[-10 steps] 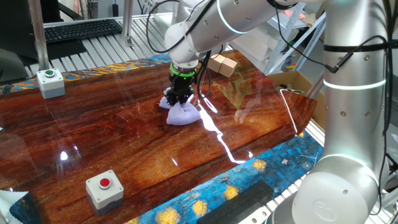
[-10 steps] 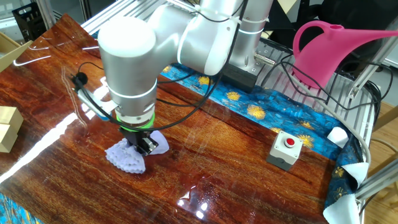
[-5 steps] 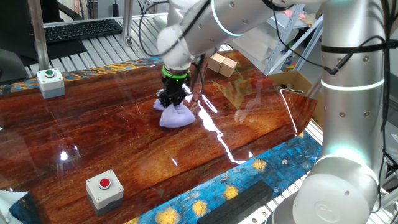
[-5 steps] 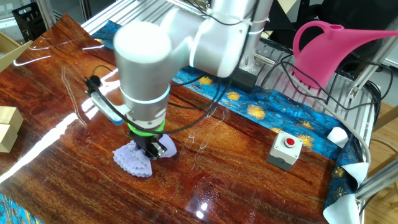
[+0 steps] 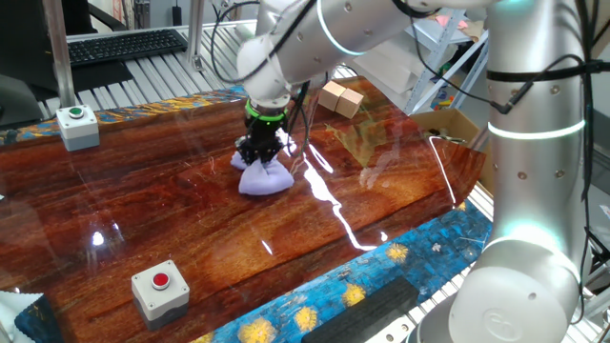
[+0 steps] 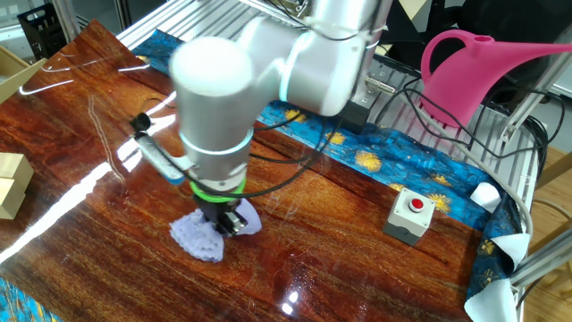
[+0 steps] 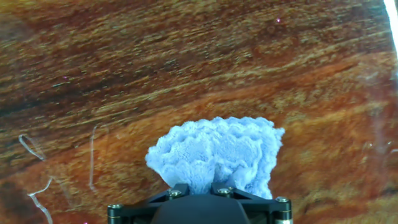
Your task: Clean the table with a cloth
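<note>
Pressing straight down from above, the black two-finger gripper [image 5: 260, 152] pinches the small pale lavender wad of soft, lumpy cloth [image 5: 264, 177] against the large glossy reddish-brown wood-grain table [image 5: 191, 205]. The jaws are pressed nearly together, with a fold of the fabric caught between them. The cloth lies directly under the tool, touching the wood, and most of its bulk spreads to 1 side of the fingers, as the hand view shows, where the wad [image 7: 214, 157] fans out ahead of the gripper body. So the coming stroke, in my judgement, depends on this: the cloth trails or leads the fingers along that side, and the bare wood around it is free in every direction.

There is only 1 arm, so no choice of hand arises.

For containers, 1 open cardboard box stands near the far edge; I cannot tell what is in it. A pink plastic watering can [image 6: 483, 67] rests beyond the blue flower-patterned edge strip [image 6: 393, 170], its content hidden.
</note>
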